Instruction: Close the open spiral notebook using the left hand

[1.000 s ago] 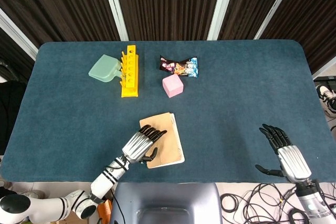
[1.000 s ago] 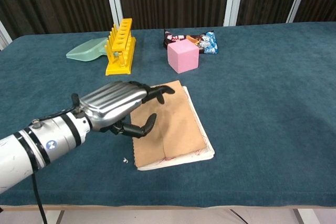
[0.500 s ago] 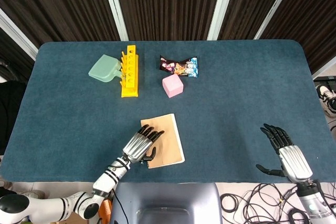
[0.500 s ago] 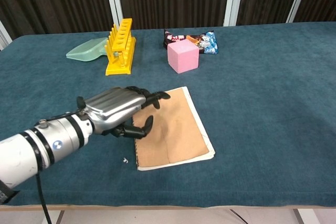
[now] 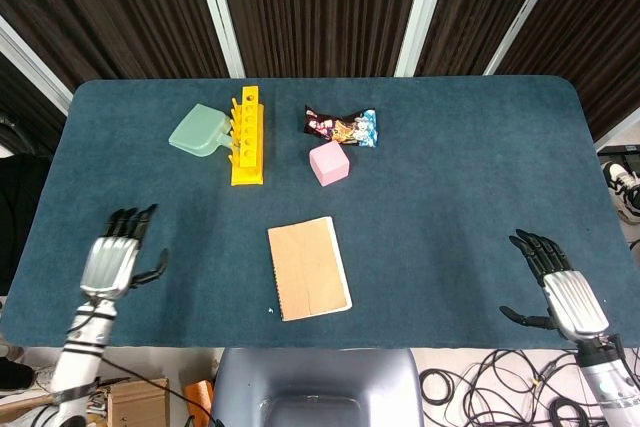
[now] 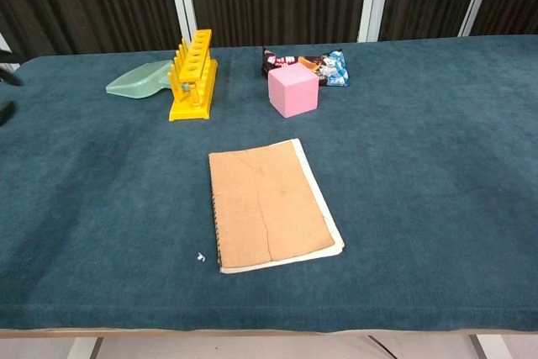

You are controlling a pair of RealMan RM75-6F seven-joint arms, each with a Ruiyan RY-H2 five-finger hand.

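Brown-covered spiral notebook point(image 5: 309, 268): closed, flat on the blue cloth table point(image 5: 450, 187), near centre; long axis near-to-far, spiral along its left edge. Left hand point(image 5: 113, 261): fingers spread, holding nothing, now withdrawn from the cover to the near-left. Right hand point(image 5: 566, 296): fingers spread, empty, near-right, unchanged.

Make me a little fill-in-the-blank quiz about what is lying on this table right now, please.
1. The spiral notebook lies flat with its brown cover ____.
2. The pink cube sits just in front of the ____ wrapper.
3. The yellow rack stands beside a pale ____ scoop.
4. The left hand holds ____, well away from the notebook.

Missing words: closed; snack; green; nothing
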